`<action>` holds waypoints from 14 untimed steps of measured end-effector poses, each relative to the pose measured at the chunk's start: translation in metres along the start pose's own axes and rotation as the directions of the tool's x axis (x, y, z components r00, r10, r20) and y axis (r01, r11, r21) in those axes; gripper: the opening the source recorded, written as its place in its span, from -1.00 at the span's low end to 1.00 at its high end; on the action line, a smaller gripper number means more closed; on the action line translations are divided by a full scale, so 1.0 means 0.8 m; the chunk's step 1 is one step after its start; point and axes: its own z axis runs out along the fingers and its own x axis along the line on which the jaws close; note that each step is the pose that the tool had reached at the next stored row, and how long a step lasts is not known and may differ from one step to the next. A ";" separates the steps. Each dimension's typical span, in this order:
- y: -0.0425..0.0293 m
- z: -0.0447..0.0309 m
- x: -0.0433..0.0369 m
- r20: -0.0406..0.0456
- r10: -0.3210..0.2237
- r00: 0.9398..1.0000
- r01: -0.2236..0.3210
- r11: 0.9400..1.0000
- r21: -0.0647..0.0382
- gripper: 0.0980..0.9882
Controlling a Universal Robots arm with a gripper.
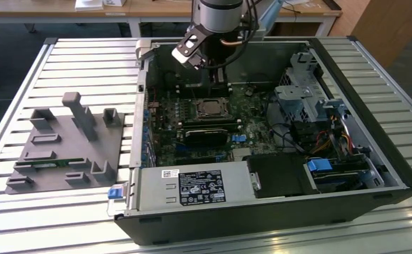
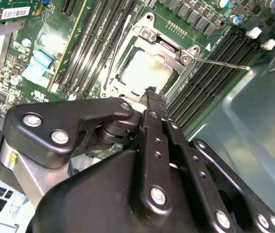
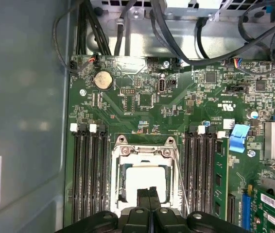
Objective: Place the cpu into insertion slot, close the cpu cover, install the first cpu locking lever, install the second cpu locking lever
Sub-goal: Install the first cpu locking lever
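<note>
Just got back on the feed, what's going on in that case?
The arm's gripper, fingers together with nothing visibly held, hangs just over the cpu inside the open computer case. The cpu sits in its socket with the cpu cover lying down around it. A thin locking lever sticks out from the socket's corner, apparently not latched.

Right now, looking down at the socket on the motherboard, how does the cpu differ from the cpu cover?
The cpu is a solid, pale square plate; the cpu cover is a thin silver frame with an open middle. The cpu cover is the larger of the two and rings the cpu, which shows through that opening. Both look metallic, are square, and lie flat on the motherboard.
</note>
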 end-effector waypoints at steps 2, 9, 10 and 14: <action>0.0002 -0.0048 0.000 0.000 0.000 1.000 0.000 1.000 -0.001 -0.98; 0.0004 -0.0116 0.000 0.000 -0.009 1.000 0.009 1.000 -0.001 -0.98; 0.0003 -0.0117 0.000 0.000 -0.018 1.000 0.018 1.000 -0.001 -0.98; 0.0004 -0.0118 0.000 -0.002 -0.067 0.998 0.067 0.998 0.000 -0.98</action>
